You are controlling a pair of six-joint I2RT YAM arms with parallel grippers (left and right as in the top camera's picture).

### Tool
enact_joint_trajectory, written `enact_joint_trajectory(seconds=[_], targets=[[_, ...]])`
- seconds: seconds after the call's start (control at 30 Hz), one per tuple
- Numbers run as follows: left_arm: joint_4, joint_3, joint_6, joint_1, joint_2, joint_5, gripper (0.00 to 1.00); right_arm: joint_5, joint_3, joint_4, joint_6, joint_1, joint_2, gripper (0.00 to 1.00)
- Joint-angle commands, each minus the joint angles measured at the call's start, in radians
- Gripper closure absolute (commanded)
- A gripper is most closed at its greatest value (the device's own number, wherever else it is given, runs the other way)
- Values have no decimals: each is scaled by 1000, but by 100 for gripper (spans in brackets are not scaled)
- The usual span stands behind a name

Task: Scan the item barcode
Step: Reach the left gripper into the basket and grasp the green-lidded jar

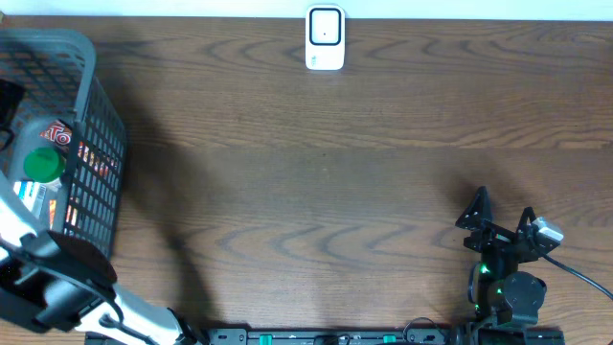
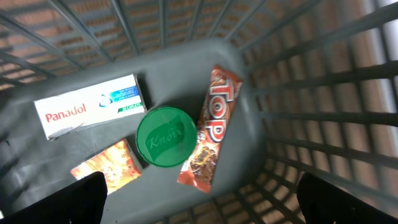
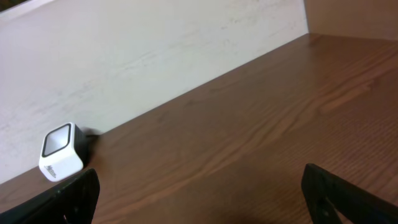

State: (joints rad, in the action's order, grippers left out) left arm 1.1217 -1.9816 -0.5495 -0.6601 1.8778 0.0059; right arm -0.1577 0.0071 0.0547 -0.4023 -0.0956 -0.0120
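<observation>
1. Overhead: The grey basket [image 1: 101,134] stands at the left edge of the worktop [image 1: 316,192], and the left arm [image 1: 57,273] reaches over it. A green-lidded Knorr jar [image 1: 43,165] shows inside. The scanner [image 1: 325,38] sits at the far edge, well apart from the basket. The right fingers [image 1: 476,209] are spread and empty above bare wood at the near right.

2. Left wrist: The left fingers [image 2: 81,199] are released, wide apart, and hang over the basket floor with nothing between them. Below lie a Panadol box [image 2: 90,107], the jar, a Top bar [image 2: 211,127] touching the jar's right side, and an orange packet [image 2: 107,167] just beside its lower left. Which of these is the item to scan I cannot tell. No barcode shows.

3. Right wrist: The scanner is off to the left by the wall, with nothing held before it.

The task looks barely begun. Picking an item, lifting it out, carrying it across and presenting its barcode all remain.
</observation>
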Motion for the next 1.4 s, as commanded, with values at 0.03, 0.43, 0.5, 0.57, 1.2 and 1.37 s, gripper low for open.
enact_joint_trajectory(seconds=[0.03,0.43,0.5,0.57,1.2,1.37], targets=[[21,-12,0,-1,52,-15,2,-10,-2,2,-9,8,6,1],[112,-12,-47,-1,186,-115,2,-10,-2,2,-9,8,6,1],[111,-12,-47,-1,206,-115,2,-10,-2,2,-9,8,6,1],[108,-12,-47,-1,222,-114,2,-10,-2,2,-9,8,6,1],[28,-5,-47,0,270,-77,2,-10,-2,2,-9,8,6,1],[28,-5,-47,0,316,-60,2,-10,-2,2,-9,8,6,1]])
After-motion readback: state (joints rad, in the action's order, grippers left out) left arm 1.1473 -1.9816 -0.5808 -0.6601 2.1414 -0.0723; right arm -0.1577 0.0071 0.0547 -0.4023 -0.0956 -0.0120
